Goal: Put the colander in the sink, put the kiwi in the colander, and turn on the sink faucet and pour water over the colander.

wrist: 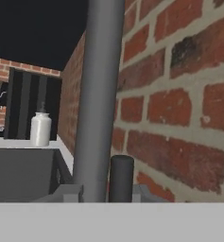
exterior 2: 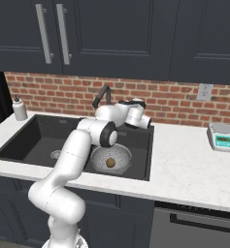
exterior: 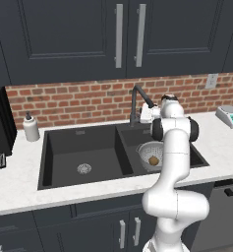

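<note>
The silvery perforated colander [exterior: 145, 149] [exterior 2: 99, 159] sits in the right basin of the black sink [exterior: 64, 147] [exterior 2: 34, 135]. The brown kiwi [exterior: 154, 160] [exterior 2: 110, 163] lies inside it. My gripper [exterior: 141, 117] [wrist: 104, 193] is up at the back of the sink, right against the base of the dark-grey faucet [exterior: 136, 96] [exterior 2: 103, 96]. In the hand view the faucet's stem [wrist: 97, 94] rises very close in front, with a short dark stub [wrist: 121, 177] just right of it. No water shows. How the jaws stand is unclear.
The brick wall [wrist: 179, 108] is right behind the faucet, close to my hand. A white soap dispenser [exterior: 31, 128] [exterior 2: 20, 109] stands left of the sink. A small kitchen scale [exterior: 231, 116] [exterior 2: 222, 135] sits on the counter to the right. Dark cabinets hang overhead.
</note>
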